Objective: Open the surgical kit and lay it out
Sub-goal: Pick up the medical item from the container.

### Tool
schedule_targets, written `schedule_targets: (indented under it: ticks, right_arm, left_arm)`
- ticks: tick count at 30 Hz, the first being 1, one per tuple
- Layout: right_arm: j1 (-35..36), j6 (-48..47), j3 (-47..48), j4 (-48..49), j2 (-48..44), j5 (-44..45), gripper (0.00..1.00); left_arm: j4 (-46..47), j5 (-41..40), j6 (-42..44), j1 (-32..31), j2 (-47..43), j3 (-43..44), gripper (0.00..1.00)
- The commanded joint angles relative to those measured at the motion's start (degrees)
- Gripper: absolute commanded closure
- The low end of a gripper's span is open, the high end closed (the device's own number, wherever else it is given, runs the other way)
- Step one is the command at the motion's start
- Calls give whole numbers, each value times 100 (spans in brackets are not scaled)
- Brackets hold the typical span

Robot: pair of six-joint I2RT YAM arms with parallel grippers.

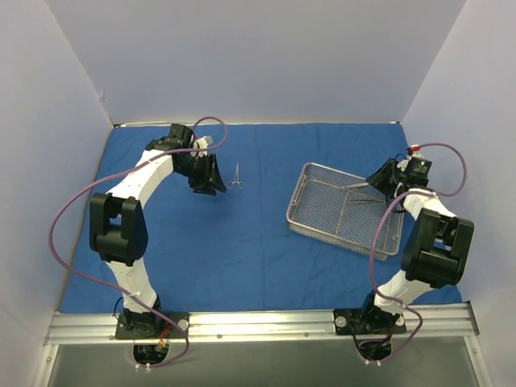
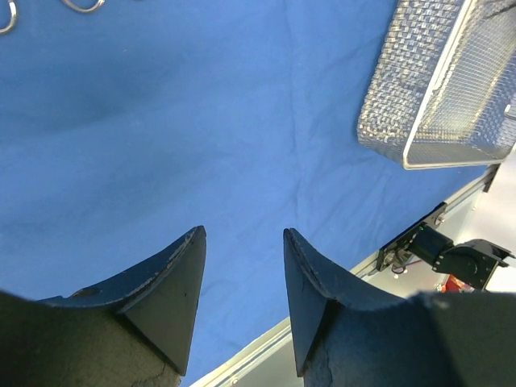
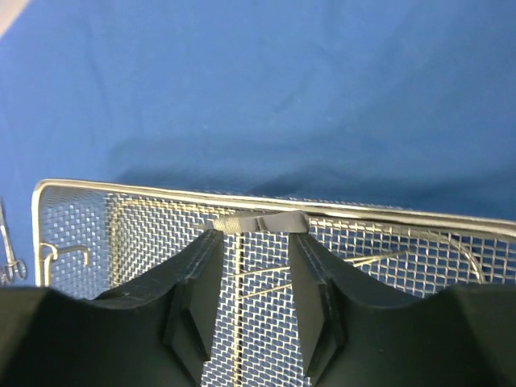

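The right end effector (image 3: 256,235) hangs released over the wire-mesh tray (image 3: 121,191), an instrument (image 3: 258,220) at its tips. The left end effector (image 2: 242,238) gapes empty over blue cloth (image 2: 201,121).

The tray (image 1: 297,193) sits on the cloth (image 1: 242,250), right of one instrument (image 1: 236,177) lying there.

White panels (image 1: 266,56) stand at left, rear, right. Aluminium rail (image 1: 266,324) runs along near edge. Grey counter (image 1: 266,367) strip shows in front of rail.
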Motion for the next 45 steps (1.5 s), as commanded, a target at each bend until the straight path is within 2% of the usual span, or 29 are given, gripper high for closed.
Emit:
schedule_targets:
  ticks: [1, 7, 24, 27, 31, 34, 42, 45]
  right_arm:
    - [-58, -74, 4, 641, 72, -454, 63]
    - [-67, -144, 224, 368, 362, -357, 66]
    - [-172, 181, 13, 1080, 590, -427, 65]
    - [-172, 304, 5, 1220, 687, -541, 72]
    - [-181, 559, -92, 1458, 661, -559, 85]
    - [-181, 638, -110, 1484, 635, -638, 91]
    - [-181, 665, -241, 1160, 108, -674, 100]
    - [-216, 665, -312, 992, -252, -568, 100]
  left_arm:
    - [442, 298, -79, -28, -480, -35, 48]
    - [406, 290, -44, -28, -647, -70, 48]
    - [257, 210, 44, -28, -700, -228, 48]
    - [257, 210, 44, -28, -691, -237, 48]
    - [248, 210, 44, -28, -674, -272, 48]
    - [239, 219, 52, -28, -674, -272, 48]
    - [231, 245, 44, -28, -647, -290, 47]
    - [231, 245, 44, -28, -639, -307, 47]
